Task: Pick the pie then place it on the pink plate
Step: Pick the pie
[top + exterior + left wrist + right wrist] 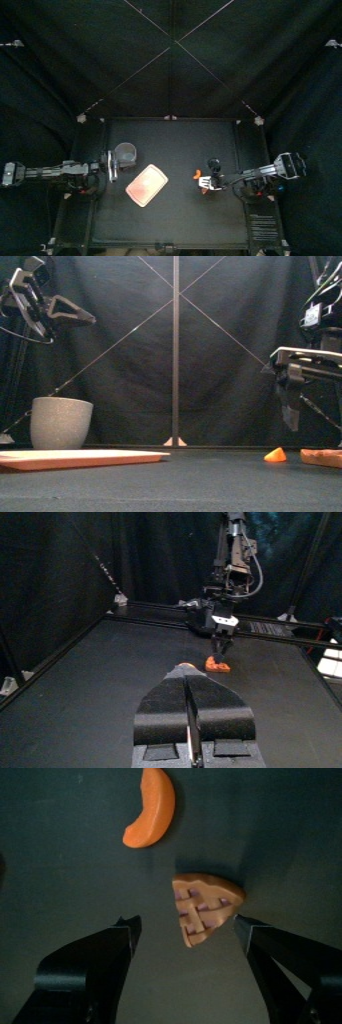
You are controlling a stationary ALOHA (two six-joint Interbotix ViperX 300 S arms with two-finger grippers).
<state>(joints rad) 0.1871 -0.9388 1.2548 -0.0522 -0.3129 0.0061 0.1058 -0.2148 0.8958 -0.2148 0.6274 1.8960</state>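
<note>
At the table's left edge in the top view, the left gripper (190, 684) rests with its jaws pressed together. Right of it stands the grey cup (124, 152) — its inside cannot be made out. Just to the cup's lower right lies the pink tray (146, 184), set cornerwise, its face plain pink. Right of centre, well apart from the tray, an orange slice (154, 808) and the pie (205, 906) lie on the black table (174, 215). The right gripper (189, 926) hovers over the pie with its jaws spread to either side, not touching it. In the right wrist view the wedge's long axis runs up and down — crust upper right, point downward.
</note>
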